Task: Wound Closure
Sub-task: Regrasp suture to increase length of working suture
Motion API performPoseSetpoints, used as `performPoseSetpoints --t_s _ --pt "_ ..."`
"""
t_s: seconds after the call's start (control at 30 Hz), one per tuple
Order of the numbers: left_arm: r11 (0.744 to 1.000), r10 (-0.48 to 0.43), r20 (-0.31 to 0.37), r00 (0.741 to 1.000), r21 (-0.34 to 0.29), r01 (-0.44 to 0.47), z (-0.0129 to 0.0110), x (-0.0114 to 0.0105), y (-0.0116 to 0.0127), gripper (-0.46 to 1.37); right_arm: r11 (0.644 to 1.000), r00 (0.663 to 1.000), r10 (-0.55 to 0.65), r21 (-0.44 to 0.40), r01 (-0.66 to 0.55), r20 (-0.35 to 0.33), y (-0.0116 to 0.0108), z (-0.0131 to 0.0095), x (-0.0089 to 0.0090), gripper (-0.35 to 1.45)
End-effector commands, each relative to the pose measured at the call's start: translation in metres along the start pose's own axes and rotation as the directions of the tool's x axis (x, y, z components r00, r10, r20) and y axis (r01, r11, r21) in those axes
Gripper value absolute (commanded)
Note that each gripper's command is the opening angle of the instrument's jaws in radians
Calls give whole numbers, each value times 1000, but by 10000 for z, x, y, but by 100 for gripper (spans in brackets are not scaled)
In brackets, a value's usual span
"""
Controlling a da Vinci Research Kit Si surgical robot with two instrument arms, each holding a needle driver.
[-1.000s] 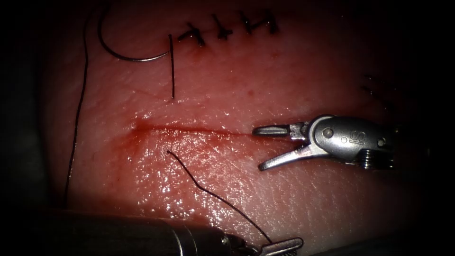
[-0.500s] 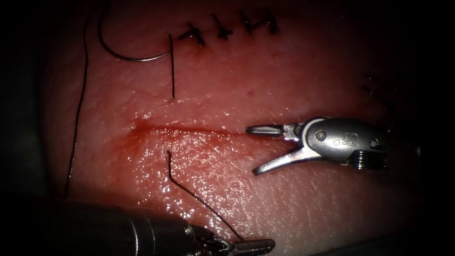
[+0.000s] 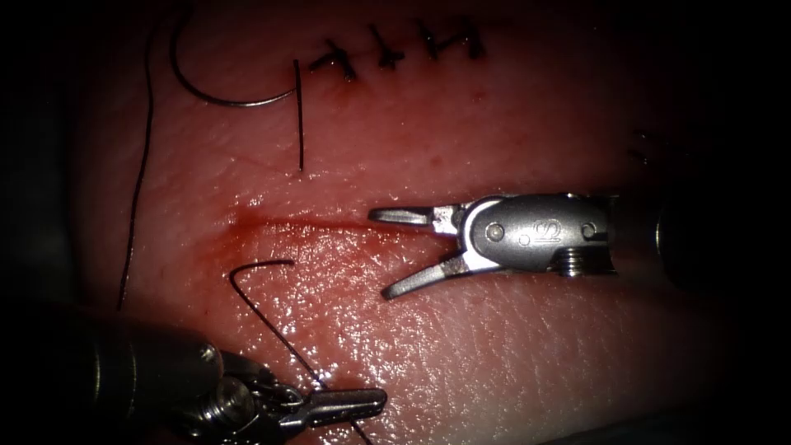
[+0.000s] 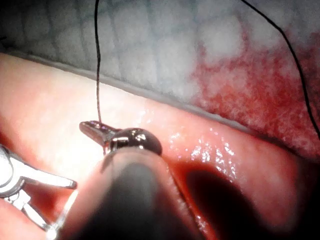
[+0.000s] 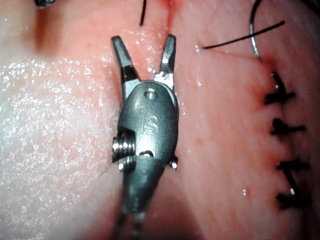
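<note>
A long strand of thread (image 3: 136, 198) runs down the far left of the tissue (image 3: 511, 363). Beside it, above the cut's left end, the curved needle (image 3: 216, 92) lies loose on the surface, held by neither tool and not in the tissue. Below the cut (image 3: 329, 224), the left end effector (image 3: 350, 402) is clamped on a dark thread end (image 3: 264, 305) that hooks up toward the cut, amid red fluid (image 3: 272, 247). A row of finished stitches (image 3: 395, 48) sits above. To the right, the right end effector (image 3: 400, 251) is spread wide and holds nothing, its upper jaw lying along the cut, the lower below it.
</note>
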Motion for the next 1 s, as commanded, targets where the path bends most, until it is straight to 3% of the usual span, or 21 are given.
performPoseSetpoints --t_s 0.03,0.57,1.0 --pt "1000 -2 0 1000 -8 2 0 -1 -1 -35 1000 1000 -11 7 11 -12 2 3 0 93" --pt "1000 -2 2 1000 -31 2 -1 -2 -7 -35 986 981 -117 103 134 -157 -4 63 7 94" --pt "999 -5 0 1000 -31 5 -2 -2 -9 -35 975 967 -141 138 172 -211 -7 97 8 88"
